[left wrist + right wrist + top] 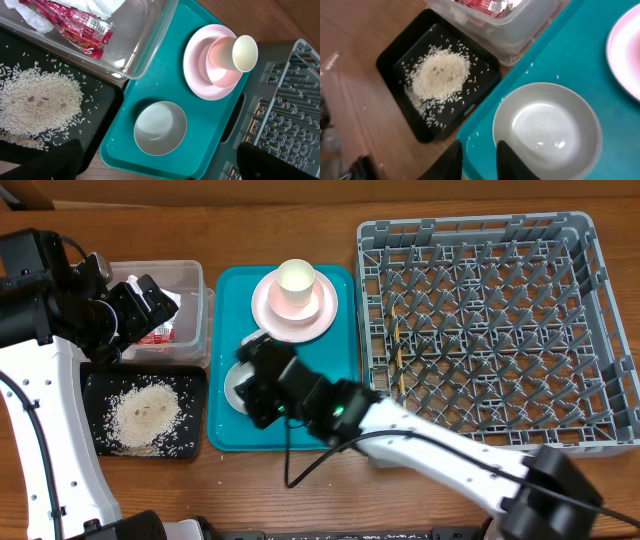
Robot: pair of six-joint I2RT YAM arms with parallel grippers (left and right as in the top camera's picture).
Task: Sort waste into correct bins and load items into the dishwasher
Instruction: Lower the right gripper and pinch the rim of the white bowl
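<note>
One big grey dish rack [470, 225] fills the right side of the table [240, 500], and two thin chopsticks [398, 350] lie in it near its left wall, well apart from both of my claws. Next to the rack, on its left, is the teal tray [225, 435]. Left of that tray the clear tub [195, 285] sits on the far side and the black tray [188, 385] on the near side. On the far part of the teal tray is the pink plate [268, 315], with the pink bowl [322, 305] on it and the cream cup [297, 278] standing upright in that bowl. The grey-green bowl [547, 130] sits on the near part of the teal tray. My right claw [479, 147] hovers over the left edge of the teal tray, just beside the rim of this bowl. Its two fingers stand a little apart with nothing between them, and as far as I can see they do not touch the bowl. My left claw [160, 147] is spread wide and holds nothing. It hangs above the tub, and from its camera the grey-green bowl appears between its fingers, lower down. Inside the tub lie the red wrapper [82, 25] and the white napkin [102, 6], touching each other. The rice [440, 77] makes a heap in the middle of the black tray, with loose grains around it, and a few grains are also on the teal tray.
</note>
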